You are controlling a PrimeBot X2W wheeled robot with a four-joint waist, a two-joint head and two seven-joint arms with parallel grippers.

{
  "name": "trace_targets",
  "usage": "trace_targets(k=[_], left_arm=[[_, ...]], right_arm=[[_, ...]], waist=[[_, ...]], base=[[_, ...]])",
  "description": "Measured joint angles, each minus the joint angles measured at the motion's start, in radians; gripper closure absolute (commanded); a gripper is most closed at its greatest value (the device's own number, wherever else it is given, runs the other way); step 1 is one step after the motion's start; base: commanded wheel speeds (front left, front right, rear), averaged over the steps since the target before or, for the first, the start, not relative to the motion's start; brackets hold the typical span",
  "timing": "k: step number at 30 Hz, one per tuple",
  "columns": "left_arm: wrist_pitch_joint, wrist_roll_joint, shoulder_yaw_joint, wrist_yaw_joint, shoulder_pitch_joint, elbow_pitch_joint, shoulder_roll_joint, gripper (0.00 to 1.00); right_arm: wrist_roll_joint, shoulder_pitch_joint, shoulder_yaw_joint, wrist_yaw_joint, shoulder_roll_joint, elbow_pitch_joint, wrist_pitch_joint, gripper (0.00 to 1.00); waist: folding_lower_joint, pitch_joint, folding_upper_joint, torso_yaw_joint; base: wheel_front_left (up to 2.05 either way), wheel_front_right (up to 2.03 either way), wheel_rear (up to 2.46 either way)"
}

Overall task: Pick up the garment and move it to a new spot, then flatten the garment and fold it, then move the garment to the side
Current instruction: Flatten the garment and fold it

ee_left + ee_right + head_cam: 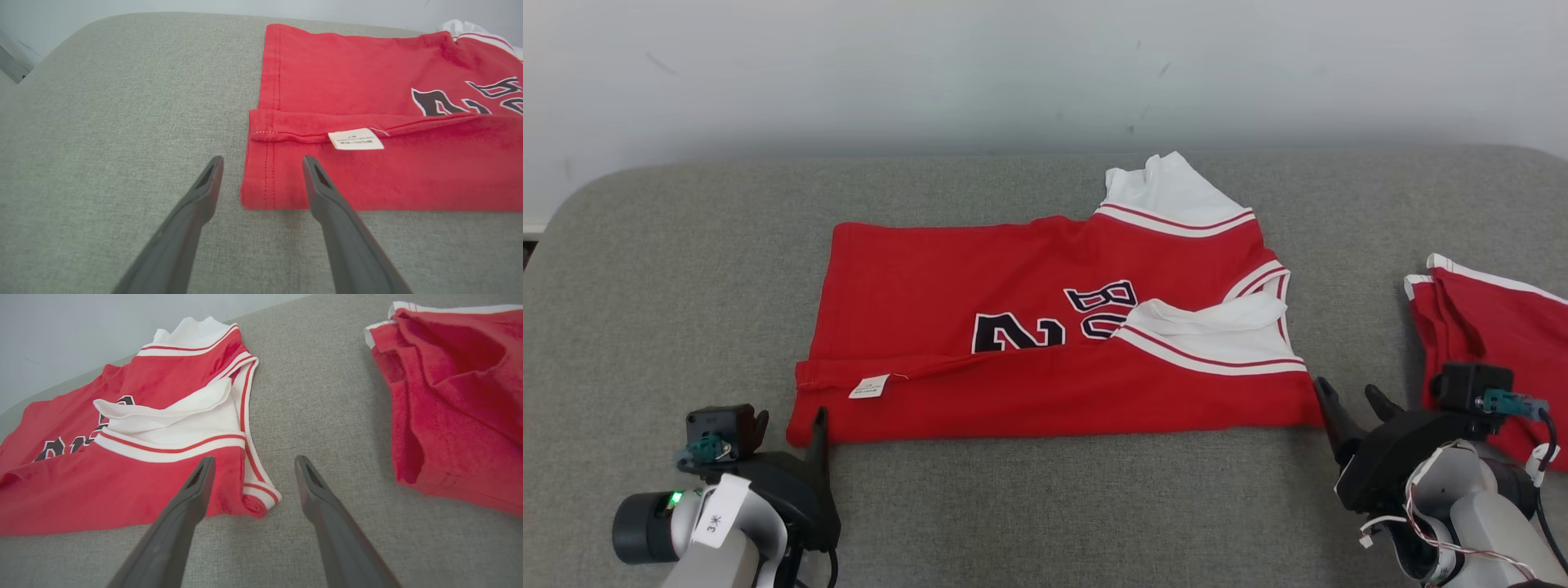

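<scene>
A red garment (1029,327) lies spread across the middle of a grey padded surface (686,286), its length running from the robot's left to its right. It is a sleeveless jersey with white and red striped trim and dark characters outlined in white on the chest. Its near long edge is folded up over the body, hiding the lower part of the characters, and a small white label (869,386) sits on that fold close to the left end. The white-trimmed shoulder end points to the robot's right, with 1 white flap turned back over the red.

The left gripper (791,420) stands at the near left corner of the garment, its 2 fingers spread wide. In the left wrist view (263,163), 1 finger lies over bare grey fabric and the other over the red hem, so the corner sits between them; whether they touch the cloth cannot be told.

The right gripper (1347,388) stands at the near right corner, also spread wide. In the right wrist view (255,459), 1 finger covers the red edge and the other the grey surface.

A second red garment (1494,327) lies crumpled at the right edge, apart from the first.
</scene>
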Motion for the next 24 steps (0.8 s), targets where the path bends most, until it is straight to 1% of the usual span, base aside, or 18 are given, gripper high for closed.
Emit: trace_targets(k=[4,9,14,16,17,19,20,21,24], left_arm=[[0.01,0.0,0.002,0.006,-0.019,0.011,-0.002,0.0],[0.029,-0.007,0.004,0.004,-0.032,0.036,-0.006,0.0],[0.047,-0.014,0.003,-0.013,-0.03,0.051,-0.012,0.01],[0.053,-0.019,0.003,-0.021,-0.03,0.059,-0.016,0.1],[0.053,-0.021,0.003,-0.021,-0.03,0.063,-0.016,0.19],[0.056,-0.021,0.003,-0.023,-0.031,0.068,-0.016,0.55],[0.058,-0.022,0.003,-0.031,-0.031,0.071,-0.017,0.71],[0.06,-0.022,0.003,-0.034,-0.031,0.073,-0.016,1.0],[0.061,-0.022,0.003,-0.039,-0.032,0.081,-0.017,1.0]], right_arm=[[0.0,-0.031,0.005,0.0,0.0,0.01,0.0,0.0],[0.0,-0.05,0.018,0.009,0.001,0.022,0.003,0.0],[-0.001,-0.062,0.024,0.014,0.002,0.033,0.003,0.0],[-0.001,-0.067,0.026,0.018,0.002,0.034,0.003,0.0],[-0.002,-0.068,0.029,0.019,0.002,0.039,0.002,0.0],[-0.002,-0.068,0.03,0.019,0.003,0.044,0.002,0.0],[-0.002,-0.068,0.034,0.02,0.004,0.044,0.002,0.0],[-0.002,-0.068,0.041,0.025,0.004,0.044,0.004,0.0],[-0.002,-0.068,0.057,0.035,0.011,0.05,0.017,0.0]], waist=[[0.0,0.026,0.0,0.006],[0.0001,0.046,0.0001,0.015],[0.0,0.048,0.0,0.017],[0.0,0.048,0.0,0.016],[0.0,0.047,0.0,0.015],[0.0,0.045,0.0,0.013],[0.0,0.044,0.0,0.012],[0.0,0.044,0.0001,0.011],[0.0,0.043,0.0,0.005]], base=[[0.0,0.0,0.0],[0.0,0.0,0.0],[0.0,0.0,0.0],[0.0,0.0,0.0],[0.0,0.0,0.0],[0.0,0.0,0.0],[0.0,0.0,0.0],[0.0,0.0,0.0],[0.0,0.0,0.0]])
